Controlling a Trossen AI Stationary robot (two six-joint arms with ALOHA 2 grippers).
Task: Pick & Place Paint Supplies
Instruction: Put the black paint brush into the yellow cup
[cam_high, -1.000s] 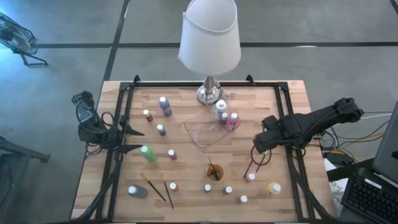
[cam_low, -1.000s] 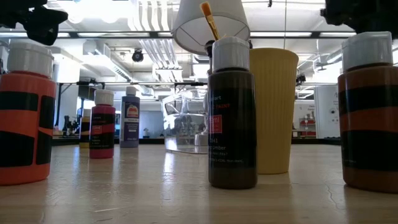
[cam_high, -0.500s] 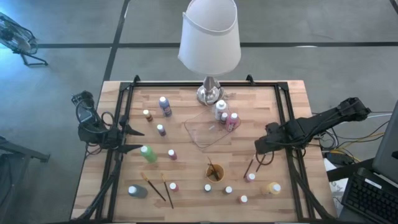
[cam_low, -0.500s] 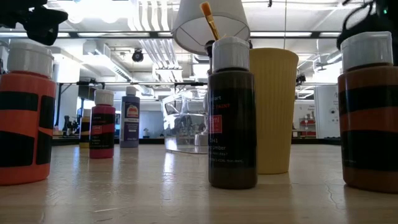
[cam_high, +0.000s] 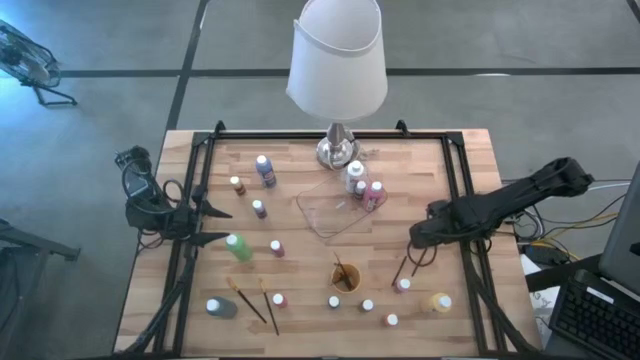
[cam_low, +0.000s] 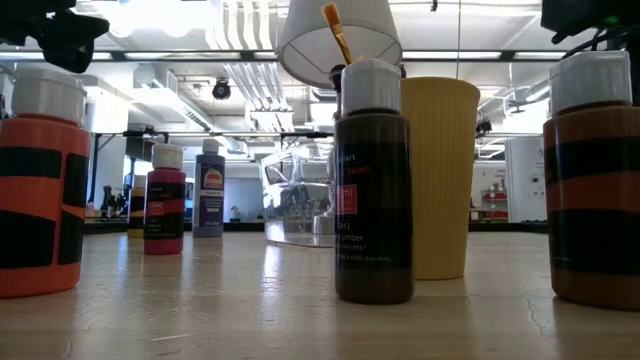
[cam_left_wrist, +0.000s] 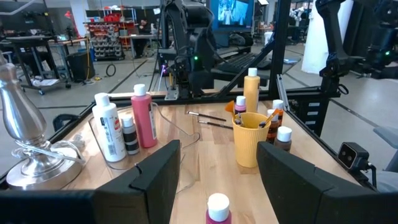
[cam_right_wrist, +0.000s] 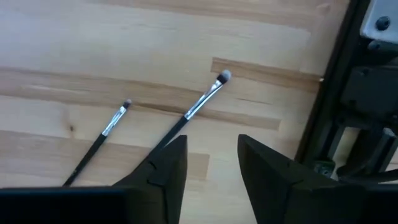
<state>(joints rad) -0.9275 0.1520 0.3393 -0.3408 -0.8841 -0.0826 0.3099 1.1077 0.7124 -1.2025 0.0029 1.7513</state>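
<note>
Hovering over the desk's (cam_high: 300, 320) right side, the right gripper (cam_right_wrist: 211, 165) has its fingers partly open and empty; two brushes (cam_right_wrist: 189, 112) lie just ahead, handles running back toward them.

We find the tray (cam_high: 333, 212) mid-table, in front of the lamp (cam_high: 337, 150). The cup (cam_high: 346, 277) sits nearer the front edge, with two brushes (cam_high: 408, 264) lying to its right and two more (cam_high: 257, 304) to its left.
</note>
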